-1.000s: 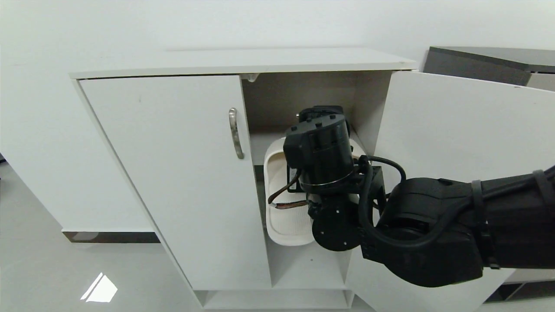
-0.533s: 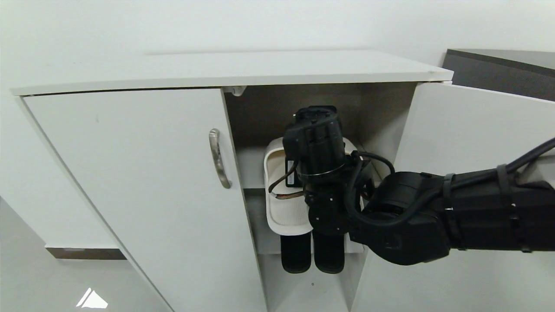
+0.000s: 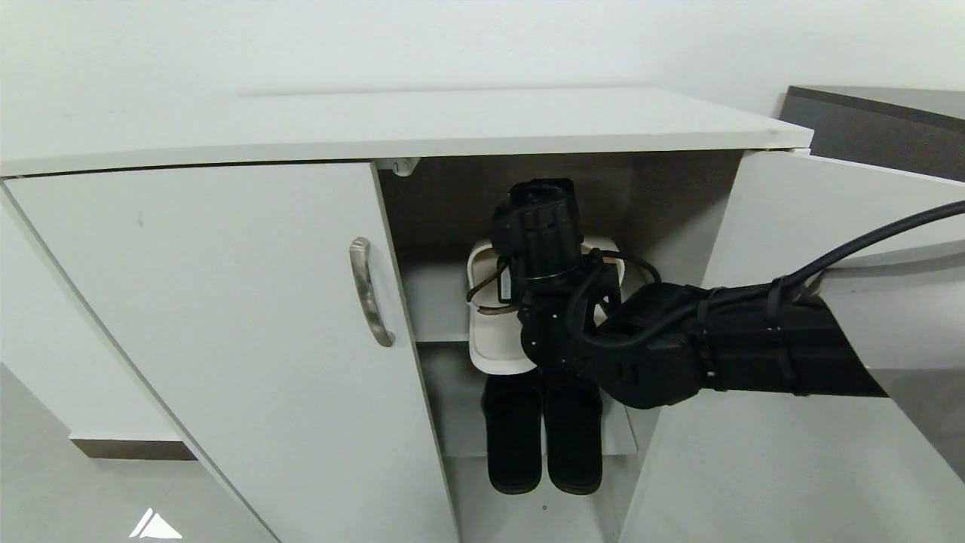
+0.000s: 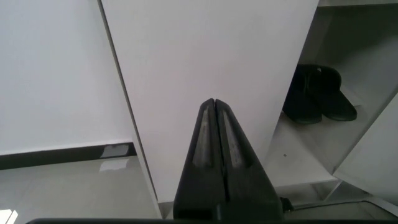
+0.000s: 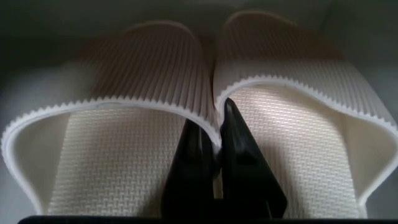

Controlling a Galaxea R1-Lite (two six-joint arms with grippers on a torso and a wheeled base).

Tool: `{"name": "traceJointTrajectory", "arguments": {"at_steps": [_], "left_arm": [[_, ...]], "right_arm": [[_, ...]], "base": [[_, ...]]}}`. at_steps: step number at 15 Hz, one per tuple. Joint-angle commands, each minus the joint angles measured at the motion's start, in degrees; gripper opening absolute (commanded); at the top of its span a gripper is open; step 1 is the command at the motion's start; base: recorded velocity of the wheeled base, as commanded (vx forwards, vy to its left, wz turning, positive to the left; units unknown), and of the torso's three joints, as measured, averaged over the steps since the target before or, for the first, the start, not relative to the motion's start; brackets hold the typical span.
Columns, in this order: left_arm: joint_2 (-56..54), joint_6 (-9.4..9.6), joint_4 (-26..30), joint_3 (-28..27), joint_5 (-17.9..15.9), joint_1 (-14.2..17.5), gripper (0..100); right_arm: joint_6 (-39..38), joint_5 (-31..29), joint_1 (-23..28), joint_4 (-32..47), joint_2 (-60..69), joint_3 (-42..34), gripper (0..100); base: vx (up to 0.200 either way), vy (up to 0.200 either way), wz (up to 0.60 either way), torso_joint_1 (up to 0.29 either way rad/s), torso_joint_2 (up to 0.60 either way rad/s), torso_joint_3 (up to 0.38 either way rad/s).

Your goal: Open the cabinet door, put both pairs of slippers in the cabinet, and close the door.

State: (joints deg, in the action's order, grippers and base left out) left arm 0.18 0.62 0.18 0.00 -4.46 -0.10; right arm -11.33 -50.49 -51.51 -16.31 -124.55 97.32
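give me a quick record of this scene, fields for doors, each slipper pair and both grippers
left door: closed
right door: swung open
white slippers: side by side at the upper shelf, heels past its front edge
black slippers: side by side on the lower shelf
right gripper: inside the cabinet, shut on the white slippers' inner edges
left gripper: shut, empty, outside facing the left door
remaining: release white slippers, close right door

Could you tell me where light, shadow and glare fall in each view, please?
Head view: the cabinet is shadowed inside, and a bright patch glares on the floor. Left wrist view: pale reflections sit on the glossy floor. Right wrist view: the white slippers are lit in front, dim toward the back.
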Motion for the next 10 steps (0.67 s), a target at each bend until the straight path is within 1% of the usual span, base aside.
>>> {"name": "traceJointTrajectory", "arguments": {"at_steps": [1, 8, 10], "left_arm": [[0.0, -0.01, 0.0, 0.0, 0.0, 0.0, 0], [0.0, -0.01, 0.0, 0.0, 0.0, 0.0, 0], [0.0, -0.09, 0.0, 0.0, 0.0, 0.0, 0]], "right_arm": [[0.2, 0.0, 0.7, 0.1, -2.5, 2.1, 0], [1.0, 0.1, 4.0, 0.2, -5.5, 6.1, 0], [1.0, 0.5, 4.3, 0.3, -5.7, 6.1, 0]], "base": [[0.0, 0.0, 0.0, 0.0, 0.0, 0.0], [0.0, 0.0, 0.0, 0.0, 0.0, 0.0], [0.0, 0.0, 0.0, 0.0, 0.0, 0.0]]}}
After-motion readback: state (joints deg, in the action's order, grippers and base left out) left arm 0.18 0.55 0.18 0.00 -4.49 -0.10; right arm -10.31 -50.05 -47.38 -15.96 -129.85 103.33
